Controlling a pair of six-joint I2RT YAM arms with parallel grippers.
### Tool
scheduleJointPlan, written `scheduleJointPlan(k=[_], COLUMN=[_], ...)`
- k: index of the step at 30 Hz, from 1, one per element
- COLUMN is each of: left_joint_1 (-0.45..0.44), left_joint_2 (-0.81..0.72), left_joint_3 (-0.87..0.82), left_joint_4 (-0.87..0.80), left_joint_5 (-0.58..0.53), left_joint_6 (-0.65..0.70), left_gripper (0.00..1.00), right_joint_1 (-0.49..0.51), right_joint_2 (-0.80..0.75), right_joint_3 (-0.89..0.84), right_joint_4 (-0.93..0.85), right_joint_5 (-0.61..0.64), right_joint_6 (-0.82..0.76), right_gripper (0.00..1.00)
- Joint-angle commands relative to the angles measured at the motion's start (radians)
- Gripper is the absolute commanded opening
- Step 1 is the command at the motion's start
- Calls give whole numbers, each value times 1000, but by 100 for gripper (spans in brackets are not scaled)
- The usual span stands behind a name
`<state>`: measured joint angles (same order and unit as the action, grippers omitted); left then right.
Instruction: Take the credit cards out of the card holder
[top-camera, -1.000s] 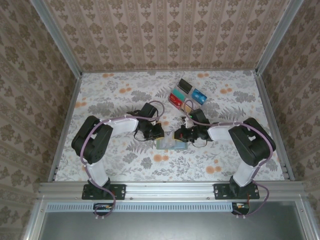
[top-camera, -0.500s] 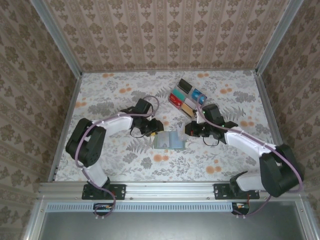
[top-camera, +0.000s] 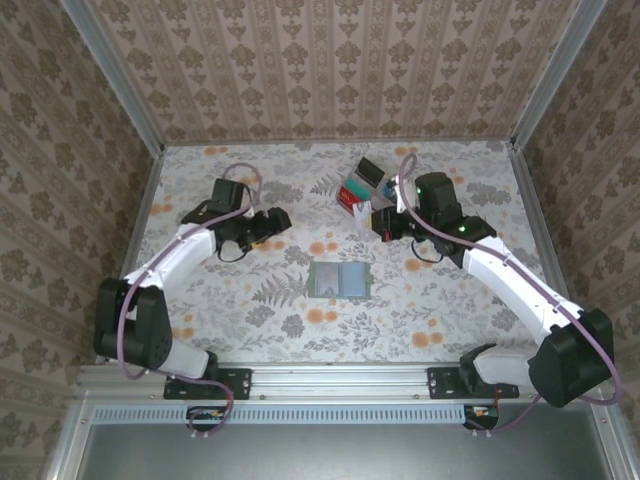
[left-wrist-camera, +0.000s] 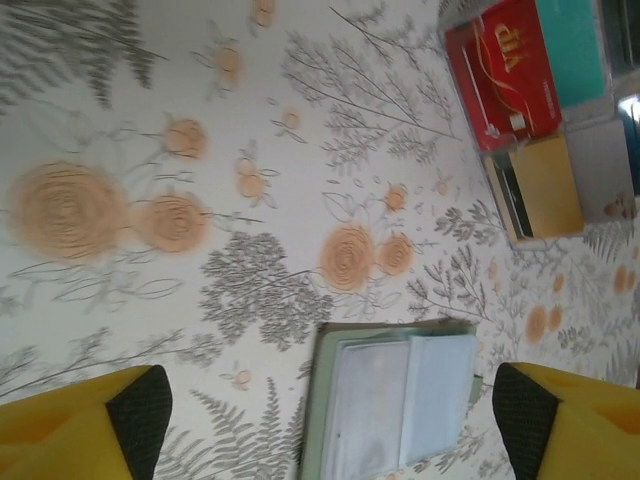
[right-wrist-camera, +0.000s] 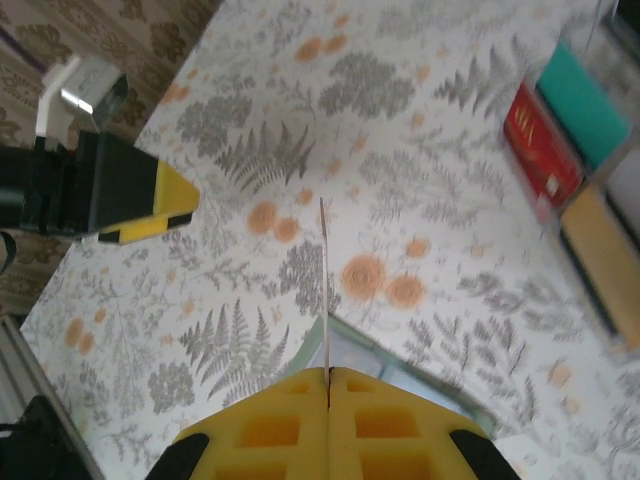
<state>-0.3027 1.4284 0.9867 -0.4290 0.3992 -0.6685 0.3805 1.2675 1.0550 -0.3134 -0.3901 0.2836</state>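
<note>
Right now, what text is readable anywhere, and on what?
"VIP": gold letters on the red card, sideways in the left wrist view.
Finer print on that card: too small to read.
Teal card, tan card, holder: no text seen.
Card in the right pincer: edge-on, unreadable.

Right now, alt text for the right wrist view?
The right gripper pinches a thin credit card, seen edge-on, above the open card holder on the floral table. A red card, teal card and tan card lie at right.
</note>
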Motion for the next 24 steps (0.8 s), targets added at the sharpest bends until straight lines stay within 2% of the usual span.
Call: scheduleJointPlan(k=[1, 3, 5, 11, 16, 21, 24], left_joint_1=[25, 33, 34, 33, 33, 34, 34], left_joint_2=[-60, -83, -96, -94, -61, -43, -33], left_joint_3=[-55, -75, -85, -61, -13, -2, -6], left_joint_4=[-62, -60, -55, -54, -83, -81, -70], left_joint_5=[-42, -58, -68, -82, -85, -95, -88], left_joint_6=[50, 51, 52, 40, 66, 94, 95], left_gripper=[95, 100, 100, 100, 100, 100, 100], right_joint_1=[-18, -33, -44, -61, -68, -73, -73], right_joint_2=[36, 68, 109, 256, 392, 519, 585], right_joint_3=[113, 178, 253, 445, 582, 695, 744], right_joint_4=[-84, -138, -216, -397, -486, -597, -645], right_joint_5=[21, 8, -7, 92, 190, 213, 223], right_joint_6=[-118, -180, -283, -548, -682, -823, -856], right_gripper=[0, 0, 0, 0, 0, 0, 0])
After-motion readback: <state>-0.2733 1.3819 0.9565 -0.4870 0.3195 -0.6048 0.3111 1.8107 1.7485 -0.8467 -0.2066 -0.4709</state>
